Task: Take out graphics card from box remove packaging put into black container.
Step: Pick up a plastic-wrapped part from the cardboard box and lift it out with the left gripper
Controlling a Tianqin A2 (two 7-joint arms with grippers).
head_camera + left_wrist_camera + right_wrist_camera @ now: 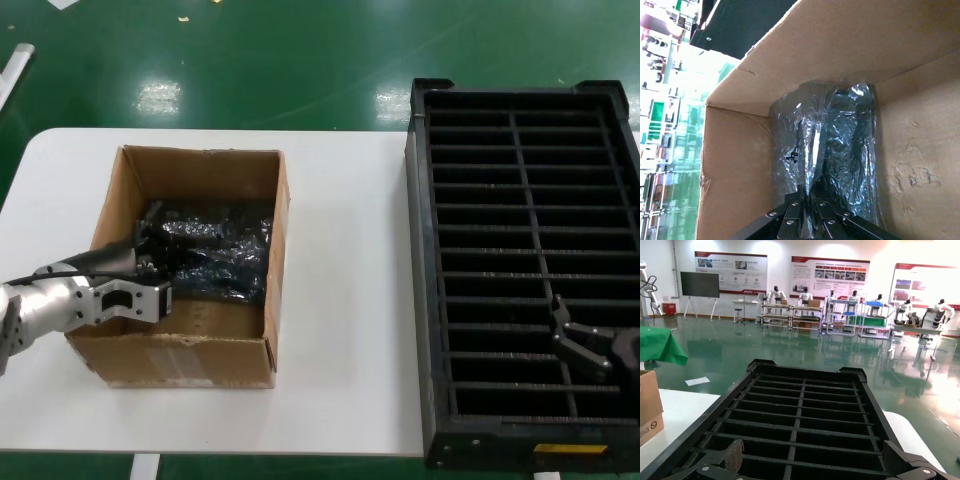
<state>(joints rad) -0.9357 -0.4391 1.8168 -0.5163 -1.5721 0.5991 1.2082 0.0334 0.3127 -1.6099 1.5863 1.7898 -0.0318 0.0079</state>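
Observation:
The brown box stands open on the left of the table. Inside it lies the crinkled, shiny packaging, bunched into upright folds. My left gripper reaches into the box from its left side. In the left wrist view this gripper is shut on a raised fold of the packaging, close to the box wall. The graphics card is hidden inside the bag. My right gripper hovers open over the near part of the black container, with its fingers spread wide above empty slots.
A white table carries both the box and the container, with a bare strip between them. The container's near rim has a yellow label. The box corner shows in the right wrist view. Green floor lies beyond the table's far edge.

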